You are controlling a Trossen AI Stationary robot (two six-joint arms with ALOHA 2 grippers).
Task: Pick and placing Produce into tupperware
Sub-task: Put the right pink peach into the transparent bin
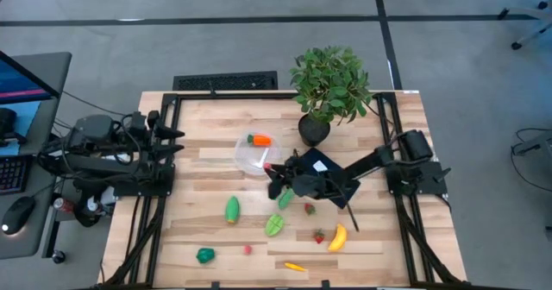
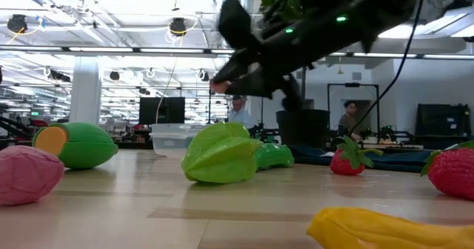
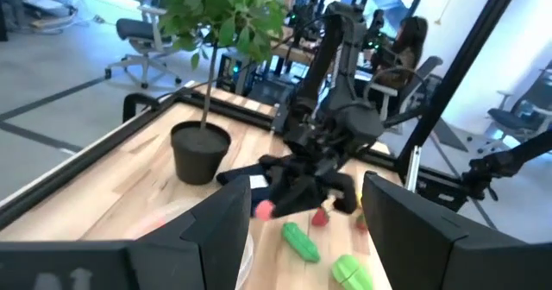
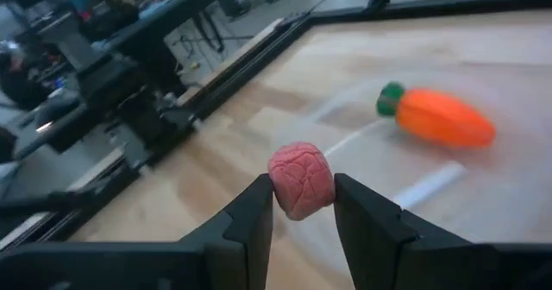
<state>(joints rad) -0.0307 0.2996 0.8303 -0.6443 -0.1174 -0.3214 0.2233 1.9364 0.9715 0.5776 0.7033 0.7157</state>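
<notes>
Right end effector (image 4: 297,205) is clamped on a pink berry (image 4: 300,179), hovering at the tupperware (image 1: 256,154) rim; carrot (image 4: 438,117) already inside. Centre over the bowl, lower a bit, then release. Left end effector (image 3: 302,230), fingers apart, waits at bench (image 1: 207,230) edge.

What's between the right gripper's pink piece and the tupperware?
Nothing visible. The right gripper holds the pink piece at the rim of the tupperware; inside lies only a carrot, off to one side.

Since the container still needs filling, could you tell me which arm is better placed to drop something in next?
The right: its hand already grips a pink fruit beside the tupperware, while the left hand waits at the table's edge.
</notes>
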